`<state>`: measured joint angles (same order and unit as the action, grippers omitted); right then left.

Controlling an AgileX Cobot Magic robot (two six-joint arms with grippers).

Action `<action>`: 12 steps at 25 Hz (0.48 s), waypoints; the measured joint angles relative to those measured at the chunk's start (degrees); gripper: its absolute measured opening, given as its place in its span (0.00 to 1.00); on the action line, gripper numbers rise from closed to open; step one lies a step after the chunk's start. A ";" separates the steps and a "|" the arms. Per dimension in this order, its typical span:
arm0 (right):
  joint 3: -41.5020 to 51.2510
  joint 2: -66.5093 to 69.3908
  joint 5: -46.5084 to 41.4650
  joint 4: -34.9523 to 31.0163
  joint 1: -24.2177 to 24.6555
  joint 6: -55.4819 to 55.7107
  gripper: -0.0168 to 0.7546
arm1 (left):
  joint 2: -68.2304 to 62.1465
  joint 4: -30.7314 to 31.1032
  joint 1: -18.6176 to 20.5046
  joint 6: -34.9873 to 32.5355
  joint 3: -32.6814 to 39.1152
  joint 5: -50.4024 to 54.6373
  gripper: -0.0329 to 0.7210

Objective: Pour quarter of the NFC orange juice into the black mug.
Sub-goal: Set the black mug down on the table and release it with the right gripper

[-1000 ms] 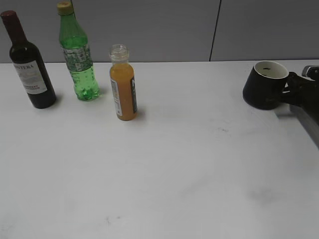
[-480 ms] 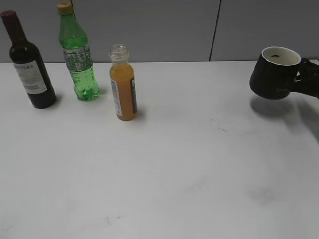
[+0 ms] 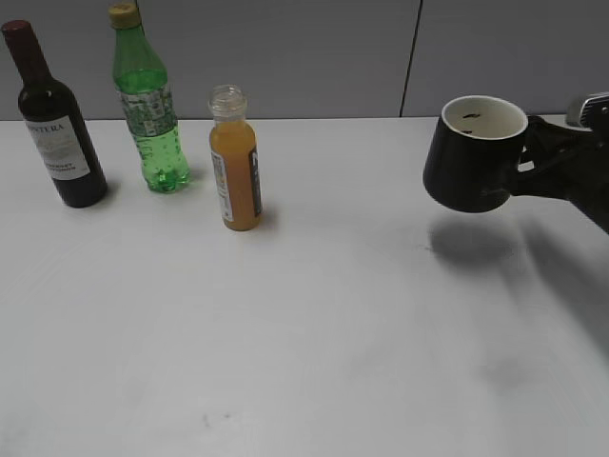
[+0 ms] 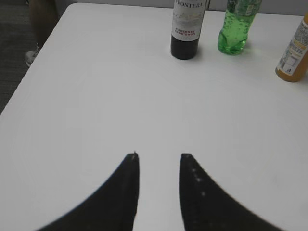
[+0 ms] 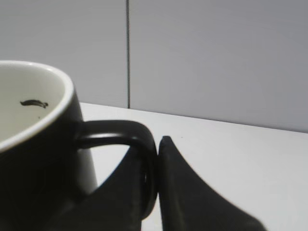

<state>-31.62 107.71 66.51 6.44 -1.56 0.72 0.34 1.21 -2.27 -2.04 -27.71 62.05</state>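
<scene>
The NFC orange juice [image 3: 235,160], a slim clear uncapped bottle of orange liquid, stands upright at the back left of the table; it also shows at the right edge of the left wrist view [image 4: 293,55]. The black mug [image 3: 473,154], cream-white inside with small dark marks, hangs above the table at the right. My right gripper [image 3: 529,162] is shut on the mug's loop handle [image 5: 137,159]; the mug [image 5: 33,159] fills the left of the right wrist view. My left gripper [image 4: 159,156] is open and empty over bare table, out of the exterior view.
A dark wine bottle [image 3: 52,124] and a taller green bottle [image 3: 147,105] stand left of the juice by the back wall. The wine bottle [image 4: 186,26] and green bottle [image 4: 236,26] also show in the left wrist view. The table's left edge [image 4: 33,62] drops to the floor.
My right gripper has lifted the black mug off the table and carried it leftward, toward the middle. The bottles have not moved.
</scene>
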 joint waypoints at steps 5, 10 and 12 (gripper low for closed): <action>3.90 -1.49 0.00 -3.85 -8.07 -1.37 0.07 | 0.00 0.00 0.00 0.00 0.00 0.00 0.35; 4.63 -1.50 -0.05 -9.43 -16.71 -2.89 0.07 | 0.00 0.00 0.00 0.00 0.00 0.00 0.35; 4.63 -1.56 -0.05 -11.56 -20.58 -3.74 0.07 | 0.00 0.00 0.00 0.00 0.00 0.00 0.35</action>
<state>-26.98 106.16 66.46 -5.13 -22.14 -3.02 0.34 1.21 -2.27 -2.04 -27.71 62.05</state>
